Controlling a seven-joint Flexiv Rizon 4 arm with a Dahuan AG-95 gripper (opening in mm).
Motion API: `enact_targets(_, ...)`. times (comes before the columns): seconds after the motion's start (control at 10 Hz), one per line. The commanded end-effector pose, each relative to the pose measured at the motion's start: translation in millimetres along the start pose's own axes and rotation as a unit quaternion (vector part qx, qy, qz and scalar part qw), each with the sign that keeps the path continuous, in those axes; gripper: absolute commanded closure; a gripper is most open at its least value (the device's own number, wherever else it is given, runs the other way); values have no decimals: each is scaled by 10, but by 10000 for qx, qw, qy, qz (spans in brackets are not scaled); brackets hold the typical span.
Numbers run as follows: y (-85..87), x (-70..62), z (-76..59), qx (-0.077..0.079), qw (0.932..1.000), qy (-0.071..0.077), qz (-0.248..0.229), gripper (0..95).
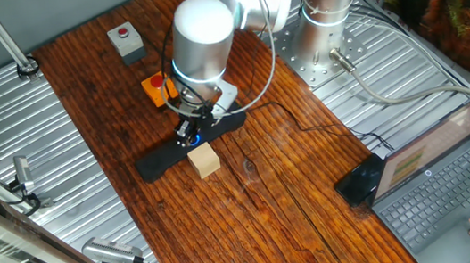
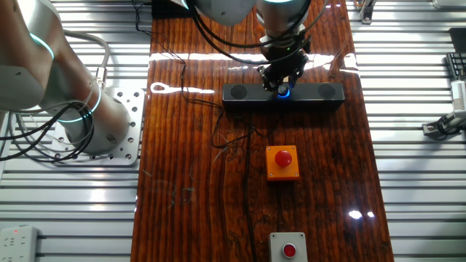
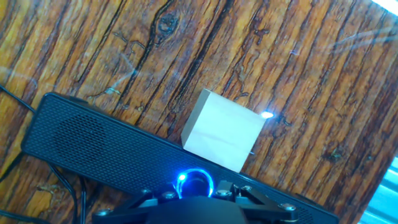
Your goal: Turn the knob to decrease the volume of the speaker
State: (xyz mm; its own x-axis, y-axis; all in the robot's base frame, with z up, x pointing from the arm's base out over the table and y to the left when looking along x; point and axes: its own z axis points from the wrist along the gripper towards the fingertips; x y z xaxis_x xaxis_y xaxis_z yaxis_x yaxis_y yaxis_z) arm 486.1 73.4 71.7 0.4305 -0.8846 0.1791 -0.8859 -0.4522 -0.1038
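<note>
The speaker [image 1: 156, 163] is a long black bar lying across the wooden table; it also shows in the other fixed view [image 2: 240, 92] and the hand view [image 3: 81, 140]. The knob [image 3: 196, 182] glows blue at its middle, and it shows as a blue glint under the hand [image 1: 193, 140] [image 2: 285, 92]. My gripper [image 1: 191, 133] [image 2: 282, 84] [image 3: 196, 190] stands straight down over the knob. Its fingers [image 3: 166, 195] sit close on either side of the knob and are partly open. The arm hides only part of the knob in both fixed views.
A tan wooden block [image 1: 204, 160] [image 3: 222, 129] touches the speaker's front edge beside the knob. An orange-housed red button [image 1: 155, 88] [image 2: 282, 161] and a grey box with a red button [image 1: 125, 39] [image 2: 289, 249] lie behind. A thin black cable [image 2: 218, 124] trails off. A laptop [image 1: 443, 182] stands at the right.
</note>
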Motion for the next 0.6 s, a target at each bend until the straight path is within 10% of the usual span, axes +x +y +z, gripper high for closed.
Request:
enact_targets(0.1, -3, 2, 2, -39, 9998, -54, 191, 570)
enact_targets(0.6, -9, 7, -10, -140, 9959, -189, 878, 570)
